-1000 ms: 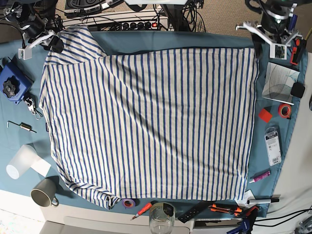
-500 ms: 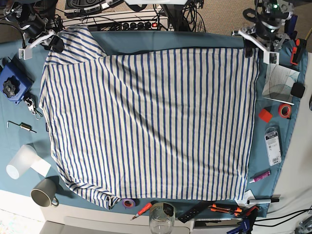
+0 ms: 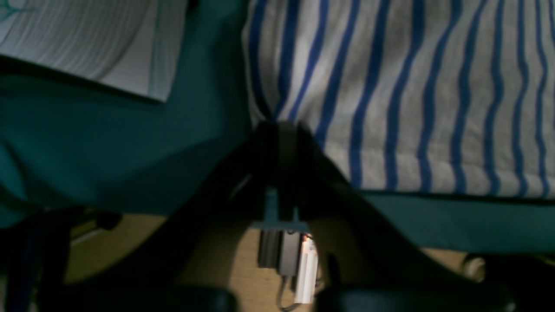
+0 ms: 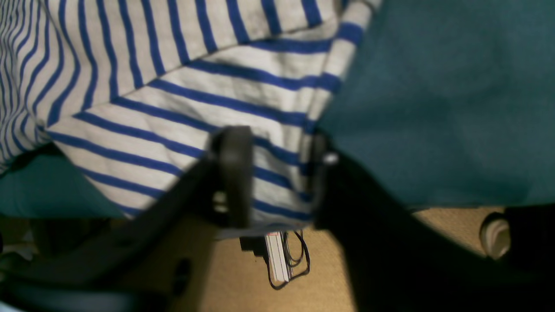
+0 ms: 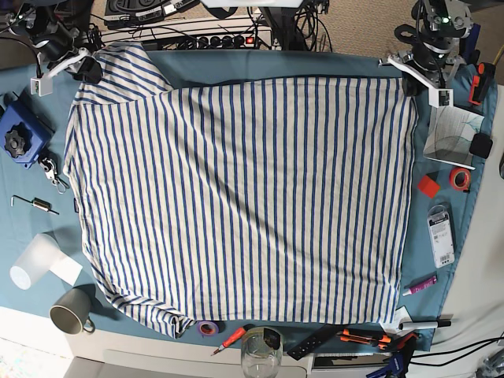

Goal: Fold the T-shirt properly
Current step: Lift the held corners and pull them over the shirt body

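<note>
Since a moment ago the left pincer (image 3: 279, 130) has dropped onto the shirt's (image 5: 244, 197) far corner and pinched it, while the right pincer (image 4: 273, 173) straddles a sleeve, half spread; the shirt lies flat on the surface (image 5: 276, 67), no fold made.

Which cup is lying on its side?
The frosted plastic cup at the table's left edge lies tipped over. The grey mug just below it and the clear glass at the front both stand upright.

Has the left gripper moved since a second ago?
Yes. In the base view the left gripper went from above the white paper leftward to the T-shirt corner.
</note>
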### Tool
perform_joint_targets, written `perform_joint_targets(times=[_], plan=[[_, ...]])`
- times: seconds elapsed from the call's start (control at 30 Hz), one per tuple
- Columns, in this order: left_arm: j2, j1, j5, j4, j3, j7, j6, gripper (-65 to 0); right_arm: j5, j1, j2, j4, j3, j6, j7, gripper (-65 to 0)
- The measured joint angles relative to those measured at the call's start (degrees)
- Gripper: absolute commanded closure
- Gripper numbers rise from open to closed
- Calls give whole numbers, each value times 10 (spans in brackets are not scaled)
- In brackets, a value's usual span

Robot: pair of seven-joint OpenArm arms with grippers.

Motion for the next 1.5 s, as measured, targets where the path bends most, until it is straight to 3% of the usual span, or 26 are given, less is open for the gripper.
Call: perform_joint_targets(times=[0.07,0.13,0.3,0.47,0.7,0.83,1.03,1.2,1.4,1.5], plan=[[0,0,-8,0,-1,8,0,0,-1,0,-1,0,-1,0,-1,-32],[0,-1,-10,1,-1,12,0,0,-1,0,-2,-1,-1,0,-2,0],[1,3,-10,20,0,39,-2,0,5,0,-4,5,8,-1,-6,0],[4,9,-9,74,2,69,-3,0,6,-7,-12,45,56,-7,-44,0],[4,38,-3,125,1,69,-5,0,18,-5,-10,103,122,-4,-60,0],[5,59,-5,153,-11,68,-5,0,47,-5,-10,105,137,-5,-93,0],[4,85,-16,178,-55,68,-8,0,76,-43,-13,105,150,-4,-93,0],[5,96,-44,179,-73,83,-46,0,109,-60,-42,105,193,10,-97,0],[5,123,-52,181,-93,93,-48,0,181,-60,-42,106,247,37,-179,0],[4,138,-61,183,-123,106,-56,0,198,-69,-42,106,260,37,-185,0]])
